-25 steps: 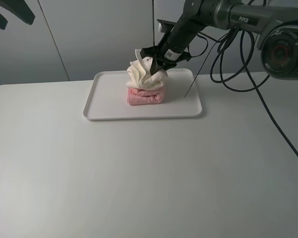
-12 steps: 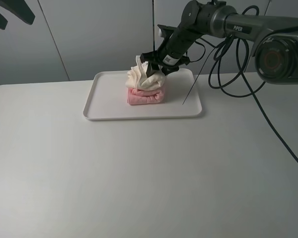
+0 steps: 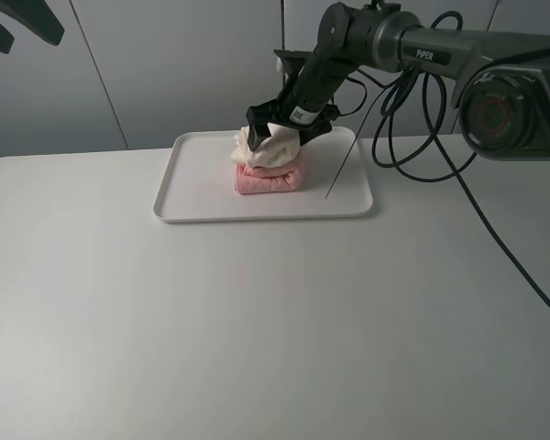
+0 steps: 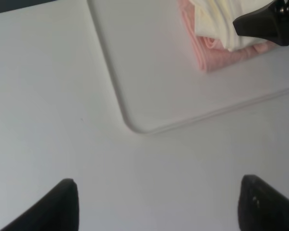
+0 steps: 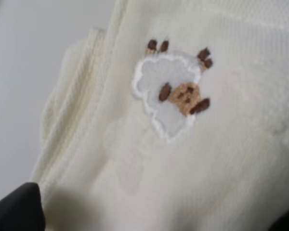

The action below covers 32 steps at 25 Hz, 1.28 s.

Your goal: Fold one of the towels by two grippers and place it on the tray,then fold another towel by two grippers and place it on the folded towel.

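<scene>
A folded pink towel [image 3: 268,181] lies on the white tray [image 3: 202,174] at the back of the table. A cream towel [image 3: 264,151] with an embroidered sheep [image 5: 171,98] sits bunched on top of it. My right gripper [image 3: 289,124] is down over the cream towel with its jaws spread apart, one finger on each side; in the right wrist view the towel [image 5: 207,159] fills the picture. My left gripper [image 4: 164,204] is open and empty, held high at the far left [image 3: 18,26]. Its view shows the tray [image 4: 149,72], the pink towel [image 4: 221,53] and the cream towel [image 4: 214,21].
A thin dark cable [image 3: 341,165] hangs from the right arm over the tray's right side. The white table [image 3: 275,321] stretches in front of the tray. A grey panelled wall [image 3: 165,64] stands behind.
The right gripper has come down and moved slightly left with the cream towel. The towel was bunched tall and now sits lower and flatter on the pink one. The jaws look wider.
</scene>
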Available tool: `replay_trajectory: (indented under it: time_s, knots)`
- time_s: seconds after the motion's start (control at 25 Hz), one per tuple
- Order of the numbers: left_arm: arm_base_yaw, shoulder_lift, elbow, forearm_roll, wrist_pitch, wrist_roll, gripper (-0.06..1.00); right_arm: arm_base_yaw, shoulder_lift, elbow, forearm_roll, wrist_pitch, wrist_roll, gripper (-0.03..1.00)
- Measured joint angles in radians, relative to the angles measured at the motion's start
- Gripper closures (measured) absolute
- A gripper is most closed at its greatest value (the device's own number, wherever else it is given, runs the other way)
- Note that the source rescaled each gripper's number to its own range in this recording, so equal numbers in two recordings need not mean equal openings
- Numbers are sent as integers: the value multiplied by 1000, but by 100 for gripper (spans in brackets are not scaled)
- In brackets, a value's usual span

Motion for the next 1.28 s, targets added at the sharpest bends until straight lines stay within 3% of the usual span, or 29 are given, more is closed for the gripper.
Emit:
replay_trajectory:
  time_s: [0.24,0.44,0.72,0.84,1.04,1.28]
  knots:
    - [8,-63,0,15,-18,4,8,2,-140,0,-204,48,-10,-3]
    - [10,-153,0,89,-10,4,8,2,-305,0,-334,109,-10,-3]
    - [10,-340,4,130,-5,-11,8,2,-555,-2,-370,225,-3,-3]
    - [10,-448,69,137,-5,-15,8,2,-614,38,-370,253,17,-3]
    - [10,-653,253,213,-3,-52,8,2,-729,322,-375,252,31,-3]
    - [10,-948,484,226,3,-111,8,2,-1047,800,-414,63,94,-3]
